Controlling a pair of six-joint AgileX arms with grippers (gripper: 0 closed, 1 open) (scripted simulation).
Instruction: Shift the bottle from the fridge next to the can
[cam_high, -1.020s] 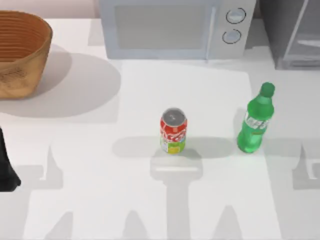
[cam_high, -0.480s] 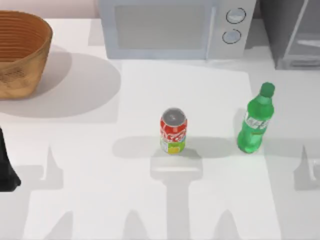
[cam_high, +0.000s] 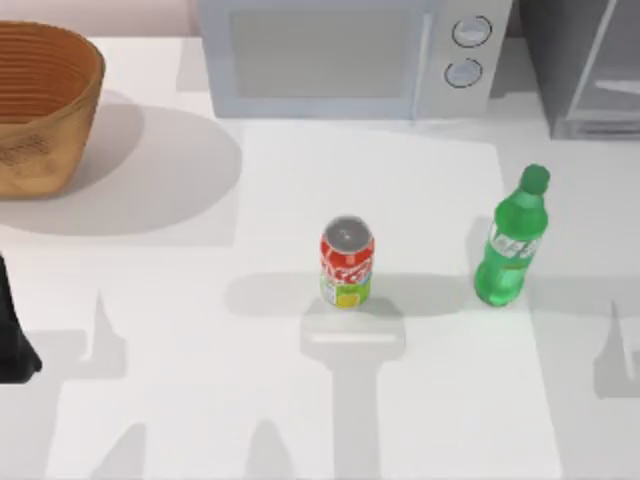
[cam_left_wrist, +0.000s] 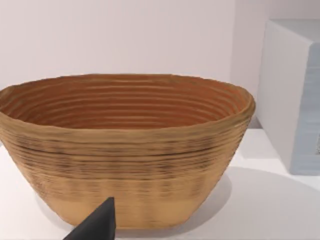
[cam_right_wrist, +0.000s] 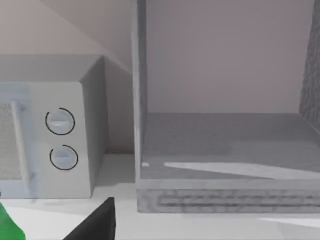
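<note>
From above, the bottle (cam_high: 511, 244) stands upright on the white surface (cam_high: 300, 400), to the right of the can (cam_high: 346, 262) with a clear gap between them, both in front of the microwave (cam_high: 350, 55). The fridge (cam_high: 585, 65) sits at the back right, cut off by the frame's top and right edges, so its door is hard to read. A woven basket (cam_high: 40, 105) at the back left is also cropped. A dark piece of the left arm (cam_high: 12, 335) pokes in at the left edge; its fingers lie outside the frame. In the left wrist view the basket (cam_left_wrist: 125, 150) looms close, with one dark fingertip (cam_left_wrist: 97, 225) at the lower edge (whether the fingers are apart or together, I cannot tell). The right wrist view faces the fridge's (cam_right_wrist: 225, 150) open interior beside the microwave (cam_right_wrist: 50, 145); a sliver of green bottle (cam_right_wrist: 7, 225) and one dark fingertip (cam_right_wrist: 95, 222) show low down, the fingers' spread again unreadable. Compared with a second ago, bottle and can have not moved; the arm shadow at the right edge has shifted slightly, and the pointed shadow at the bottom edge, right of centre, has gone.
</note>
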